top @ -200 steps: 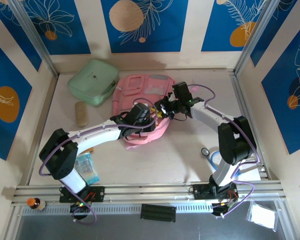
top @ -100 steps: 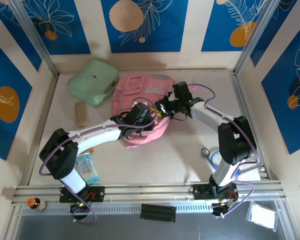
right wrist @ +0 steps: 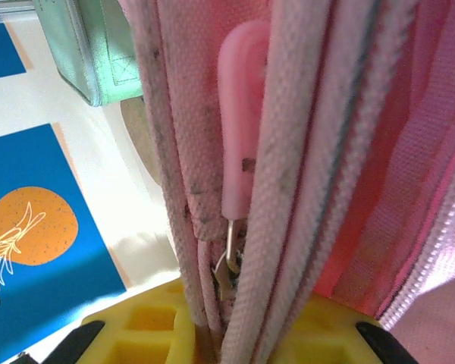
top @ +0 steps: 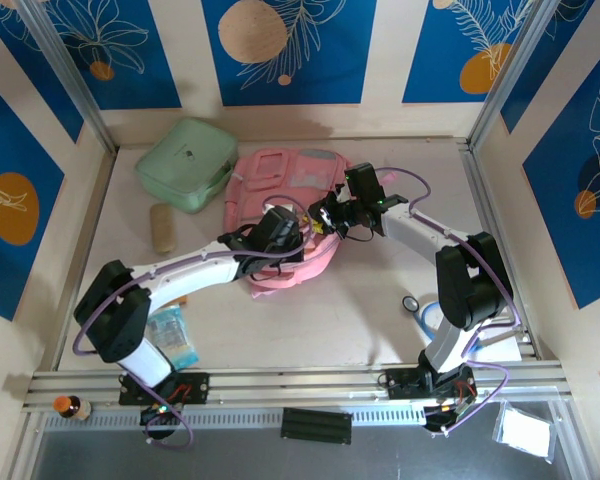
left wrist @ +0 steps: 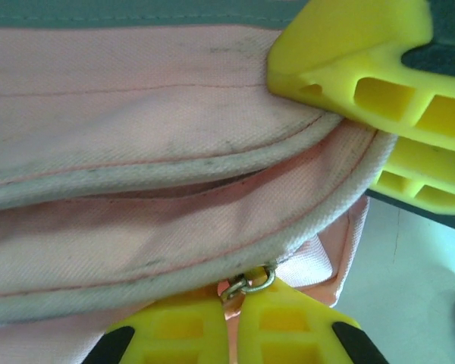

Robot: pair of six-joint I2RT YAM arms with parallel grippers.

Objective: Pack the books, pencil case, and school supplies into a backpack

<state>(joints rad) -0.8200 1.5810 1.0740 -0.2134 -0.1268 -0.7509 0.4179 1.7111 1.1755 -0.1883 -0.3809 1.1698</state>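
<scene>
backpack (top: 280,175) | mint case (top: 185,163) just beside (far-left) | pencil case (top: 161,227) left, apart

Backpack (top: 280,172) flat, perhaps zipped; pencil case (top: 161,227) apart, left.

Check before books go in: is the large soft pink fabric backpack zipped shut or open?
Apparently shut: piped edges of the backpack lie pressed together; the left gripper pinches its zip ring.

Pink, mint and yellow against blue leaf-print walls

The backpack (top: 280,175) is soft pink with paler, grey-smudged piping; its zip ring (left wrist: 250,284) is silver, its zip tab (right wrist: 241,114) pink; the square case (top: 185,165) mint green; the pencil case (top: 161,227) beige-tan; left gripper (left wrist: 233,322) and right gripper (right wrist: 220,341) yellow-fingered; wall panels (top: 320,60) blue with white leaf outlines and orange discs.
</scene>
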